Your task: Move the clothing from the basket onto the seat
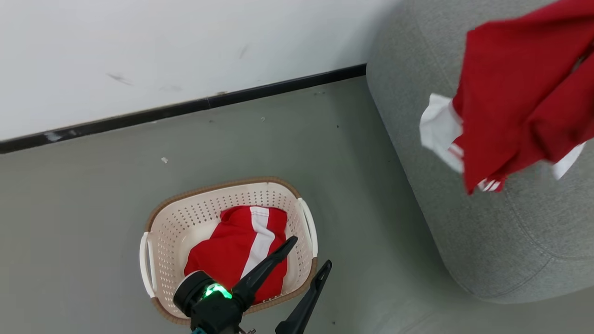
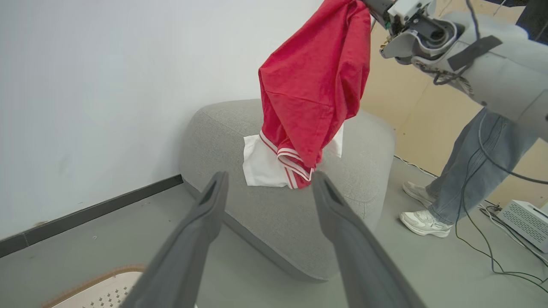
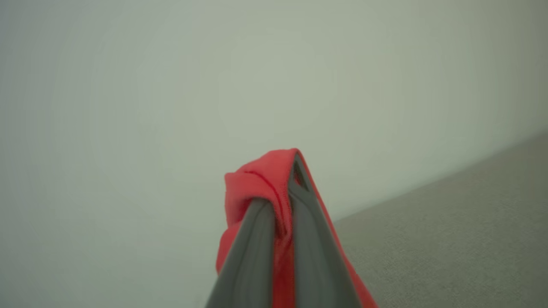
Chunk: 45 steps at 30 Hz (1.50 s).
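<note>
One piece of the clothing, a red garment with white trim (image 1: 524, 102), hangs in the air over the grey seat (image 1: 487, 232). My right gripper (image 3: 280, 188) is shut on a fold of its red cloth (image 3: 248, 184). From the left wrist view the same garment (image 2: 312, 94) dangles from my right arm (image 2: 428, 30), and its lower edge is just above the seat (image 2: 291, 222). A second red garment with a broad white stripe (image 1: 232, 255) lies in the cream basket (image 1: 176, 222) on the floor. Above the basket's right edge my left gripper (image 1: 310, 253) stands open, holding nothing.
A white wall with a black skirting strip (image 1: 185, 109) runs behind the basket and the seat. A person's legs in jeans and white shoes (image 2: 466, 171) stand beside the seat. Cables and a white box (image 2: 526, 222) lie on the floor there.
</note>
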Tool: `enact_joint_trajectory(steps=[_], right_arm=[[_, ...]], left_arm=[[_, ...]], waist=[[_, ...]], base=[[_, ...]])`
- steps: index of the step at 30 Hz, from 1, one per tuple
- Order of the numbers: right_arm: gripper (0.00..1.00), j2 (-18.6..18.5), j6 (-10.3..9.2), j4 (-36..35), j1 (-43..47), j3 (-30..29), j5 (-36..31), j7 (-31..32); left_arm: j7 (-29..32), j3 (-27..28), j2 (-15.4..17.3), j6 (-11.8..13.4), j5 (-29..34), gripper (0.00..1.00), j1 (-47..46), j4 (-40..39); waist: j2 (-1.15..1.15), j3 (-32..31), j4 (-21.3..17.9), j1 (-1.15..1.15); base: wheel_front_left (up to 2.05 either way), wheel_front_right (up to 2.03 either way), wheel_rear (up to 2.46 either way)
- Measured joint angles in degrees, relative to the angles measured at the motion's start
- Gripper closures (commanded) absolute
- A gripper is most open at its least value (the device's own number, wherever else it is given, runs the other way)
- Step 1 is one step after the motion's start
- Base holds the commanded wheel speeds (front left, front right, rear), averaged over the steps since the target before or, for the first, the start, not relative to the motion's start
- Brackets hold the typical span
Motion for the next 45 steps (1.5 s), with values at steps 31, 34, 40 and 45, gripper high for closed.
enact_joint_trajectory(steps=[31, 34, 40, 45], right_arm=[[1.00, -15.89, -0.01, 17.70, -38.72, -21.78, -8.58, 4.12], [1.00, -16.81, -0.01, 18.29, -39.41, -22.58, -10.00, 4.12], [1.00, -19.02, -0.01, 21.61, -39.91, -28.51, -13.38, 4.53], [1.00, -19.12, -0.01, 24.97, -39.67, -32.42, -15.68, 5.98]], left_arm=[[-0.41, -0.78, 2.20, 0.92, 2.43, 0.00, 0.03, -2.94], [-0.41, -0.77, 2.29, 0.90, 2.61, 0.00, -0.34, -3.31], [-0.41, -0.80, 2.43, 0.83, 2.93, 0.00, -2.21, -3.89], [-0.41, -0.81, 2.71, 0.80, 2.97, 0.00, -3.25, -3.92]], waist=[[0.00, 11.95, 9.87, 0.00], [0.00, 13.03, 10.49, 0.00], [0.00, 15.14, 11.28, 0.00], [0.00, 16.69, 11.54, 0.00]], base=[[0.00, 0.00, 0.00], [0.00, 0.00, 0.00], [0.00, 0.00, 0.00], [0.00, 0.00, 0.00]])
